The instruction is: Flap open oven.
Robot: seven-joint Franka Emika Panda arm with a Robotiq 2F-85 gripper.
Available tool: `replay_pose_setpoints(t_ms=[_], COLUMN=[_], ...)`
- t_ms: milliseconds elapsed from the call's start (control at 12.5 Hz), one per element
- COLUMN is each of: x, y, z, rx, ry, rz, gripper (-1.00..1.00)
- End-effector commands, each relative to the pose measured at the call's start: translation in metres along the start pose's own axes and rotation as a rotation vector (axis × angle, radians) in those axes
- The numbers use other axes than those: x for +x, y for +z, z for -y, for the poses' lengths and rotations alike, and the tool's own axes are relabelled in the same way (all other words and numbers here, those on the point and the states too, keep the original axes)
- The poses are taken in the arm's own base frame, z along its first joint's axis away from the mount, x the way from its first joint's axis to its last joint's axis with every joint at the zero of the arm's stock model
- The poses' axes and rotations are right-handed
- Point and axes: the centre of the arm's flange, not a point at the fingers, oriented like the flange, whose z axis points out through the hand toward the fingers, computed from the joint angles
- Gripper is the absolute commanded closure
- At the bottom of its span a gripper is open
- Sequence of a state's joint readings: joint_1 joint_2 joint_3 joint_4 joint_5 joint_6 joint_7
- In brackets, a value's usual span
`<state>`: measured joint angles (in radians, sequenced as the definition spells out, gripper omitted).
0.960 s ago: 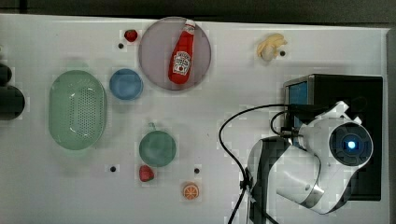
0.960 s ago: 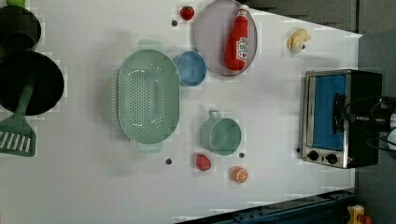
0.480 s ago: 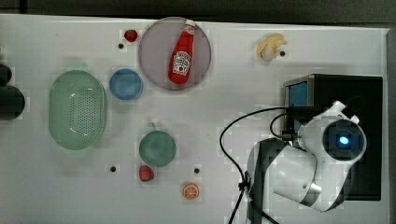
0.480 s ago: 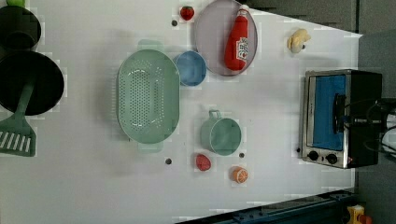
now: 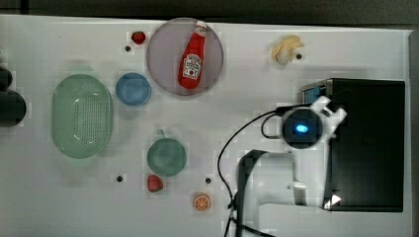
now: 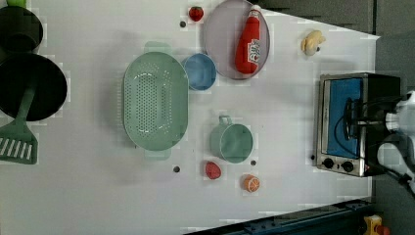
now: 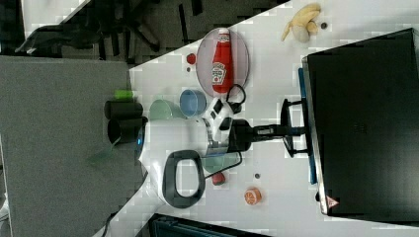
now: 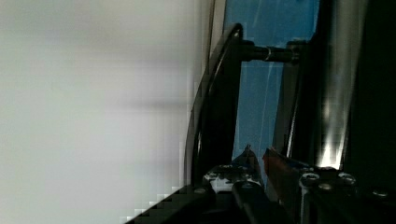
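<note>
One step done: my pincer (image 7: 291,131) clamps the dark bar handle (image 7: 286,129) of the boxy black oven (image 7: 365,123); its blue glass flap (image 6: 342,116) has begun to tip open.

The arm (image 7: 173,143) is built of rounded, glossy white shells. In the right view one broad segment carries a black, rounded-rectangular ring (image 7: 183,178) set into its side, and black collars mark the joints nearer the wrist. The top view shows a round black cap (image 5: 302,129) at the wrist with a small blue light (image 5: 301,129) glowing in its middle. A thin black cable (image 5: 232,148) loops loosely beside the white shell. The hand (image 7: 276,131) is black and narrow. Up close, in the wrist view, its dark metal body bears round silver screw heads (image 8: 308,178).
</note>
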<state>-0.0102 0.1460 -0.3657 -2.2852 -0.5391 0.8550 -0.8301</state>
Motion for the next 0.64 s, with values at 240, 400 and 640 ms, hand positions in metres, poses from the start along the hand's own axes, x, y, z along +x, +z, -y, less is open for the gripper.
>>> replay_pose_setpoints(t_ms=[240,400,640], x=[0.026,0.03,0.032], y=[0.008,0.021,0.047], z=[0.107,0.144,0.193], rx=[-0.121,-0.19,-0.324], ry=[0.061,0.06,0.106], rz=[0.035,0.038,0.028], gripper=[0.65,0.65,0.65])
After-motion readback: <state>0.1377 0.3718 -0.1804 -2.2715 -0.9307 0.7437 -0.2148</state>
